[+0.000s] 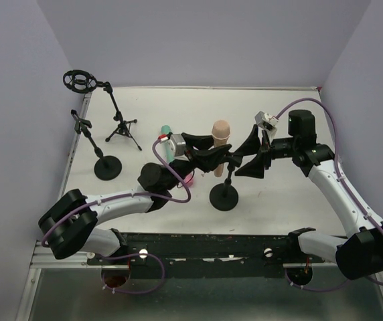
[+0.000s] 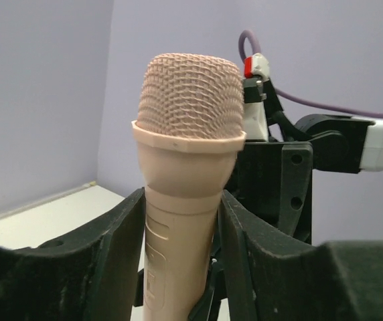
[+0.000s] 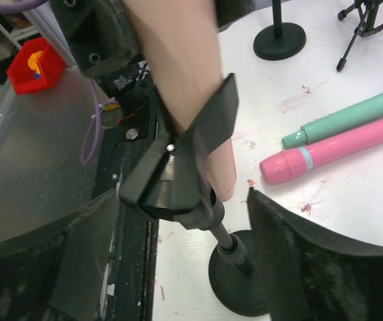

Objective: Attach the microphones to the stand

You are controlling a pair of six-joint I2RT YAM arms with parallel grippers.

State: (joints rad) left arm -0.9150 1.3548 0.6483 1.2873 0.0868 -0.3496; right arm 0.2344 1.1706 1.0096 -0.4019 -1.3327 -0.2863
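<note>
The peach microphone (image 1: pixel 221 134) stands upright, head up, in the middle of the table. My left gripper (image 1: pixel 210 151) is opening around its body, one finger on each side, as the left wrist view shows (image 2: pixel 181 227). Its lower part rests in the black clip (image 3: pixel 178 180) of the round-based stand (image 1: pixel 223 198). My right gripper (image 1: pixel 250 156) is open, its fingers wide apart on either side of the clip and stand pole (image 3: pixel 185 221). The teal-green microphone (image 3: pixel 352 120) and the pink microphone (image 3: pixel 339 150) lie side by side on the table behind the left arm.
A tripod stand (image 1: pixel 123 130) with a ring shock mount (image 1: pixel 79 81) stands at the back left. A second round-based clip stand (image 1: pixel 106 167) is near it. A red bin (image 3: pixel 34 63) sits off the table's front edge.
</note>
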